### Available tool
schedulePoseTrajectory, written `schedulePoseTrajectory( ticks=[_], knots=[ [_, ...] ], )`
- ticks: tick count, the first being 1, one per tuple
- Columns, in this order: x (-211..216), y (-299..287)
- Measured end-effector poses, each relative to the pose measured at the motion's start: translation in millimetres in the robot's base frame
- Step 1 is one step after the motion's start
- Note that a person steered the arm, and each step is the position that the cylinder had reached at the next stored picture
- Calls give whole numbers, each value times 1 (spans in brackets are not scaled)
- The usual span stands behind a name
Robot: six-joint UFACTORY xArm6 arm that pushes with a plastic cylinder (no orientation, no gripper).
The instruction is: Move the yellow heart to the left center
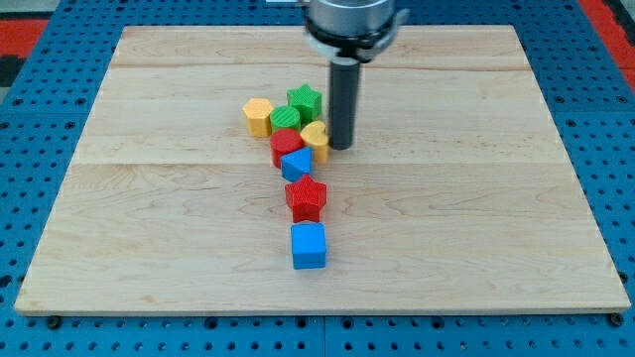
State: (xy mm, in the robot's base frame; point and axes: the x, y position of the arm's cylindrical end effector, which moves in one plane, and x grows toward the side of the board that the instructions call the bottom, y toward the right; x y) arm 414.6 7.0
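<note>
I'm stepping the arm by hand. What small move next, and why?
Probably a short push toward the view's left: my tip sits just right of the yellow heart. The red block and green block crowd its left, so go slowly.

yellow hexagon (258, 116) | green star (305, 100) – green block (285, 119) | red block (286, 145) | blue triangle (296, 164) | red star (306, 197) | blue cube (309, 245)

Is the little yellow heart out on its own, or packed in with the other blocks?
Packed in. The yellow heart sits against the red block and blue block, with my tip at its right side.
</note>
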Motion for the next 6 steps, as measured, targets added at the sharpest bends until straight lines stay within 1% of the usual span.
schedulePoseTrajectory(
  ticks=[1,3,4,6],
  knots=[
    [-4,-46],
    [-29,-97],
    [-3,-99],
    [33,-143]
  ],
)
